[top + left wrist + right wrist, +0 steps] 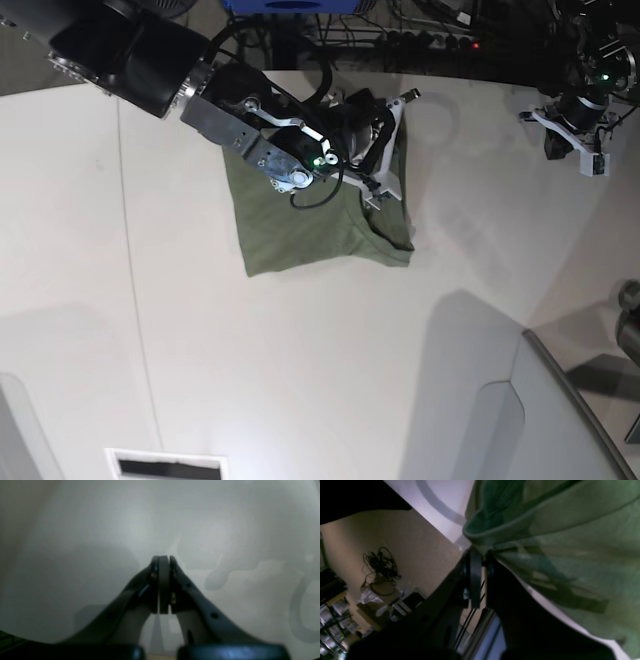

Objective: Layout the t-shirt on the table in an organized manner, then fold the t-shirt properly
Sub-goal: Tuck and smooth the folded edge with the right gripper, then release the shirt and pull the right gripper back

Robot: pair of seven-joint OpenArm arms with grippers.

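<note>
White table carries the t-shirt, edge pinched by right gripper (left gripper clenched, well apart).

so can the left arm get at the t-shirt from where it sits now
Probably yes, though not at once: the left gripper is shut and well apart from the t-shirt, with only bare table between them.

The t-shirt is soft, matt olive cloth; the table looks smooth, matt white; the gripper fingers dark plastic.
</note>
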